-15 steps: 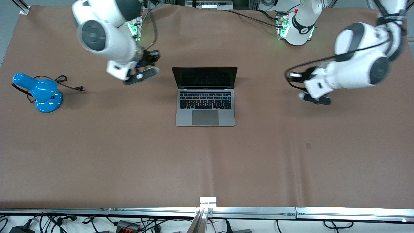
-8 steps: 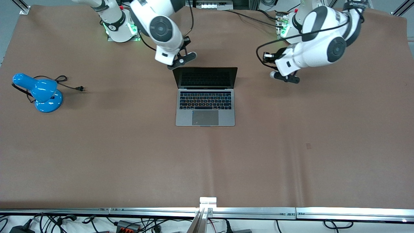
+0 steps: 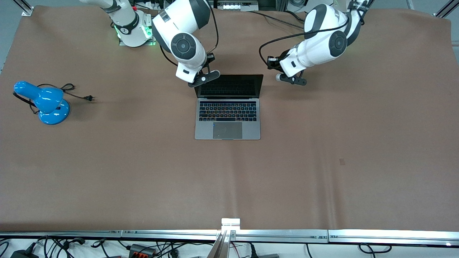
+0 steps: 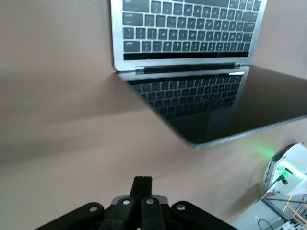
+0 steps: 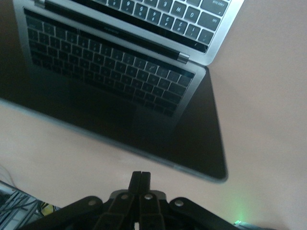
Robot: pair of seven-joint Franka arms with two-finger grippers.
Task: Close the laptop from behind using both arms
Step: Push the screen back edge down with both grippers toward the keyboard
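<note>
The laptop (image 3: 227, 118) stands open in the middle of the table, with its black screen upright and its keyboard facing the front camera. My right gripper (image 3: 203, 78) is shut and empty, over the screen's top corner toward the right arm's end. My left gripper (image 3: 291, 79) is shut and empty, a short gap from the screen's other top corner, toward the left arm's end. The left wrist view shows the left gripper (image 4: 142, 181) a short way off the screen's edge. The right wrist view shows the right gripper (image 5: 140, 175) just off the screen's edge (image 5: 144, 158).
A blue desk lamp (image 3: 45, 102) with a black cord and plug (image 3: 77, 92) lies toward the right arm's end of the table. The arm bases (image 3: 131, 27) stand along the table's edge farthest from the front camera. A metal rail (image 3: 229, 233) runs along the nearest edge.
Both arms have swung in toward the laptop's screen. The right gripper has reached the screen's top corner. The left gripper has come much closer to the other corner. The laptop has not moved.
</note>
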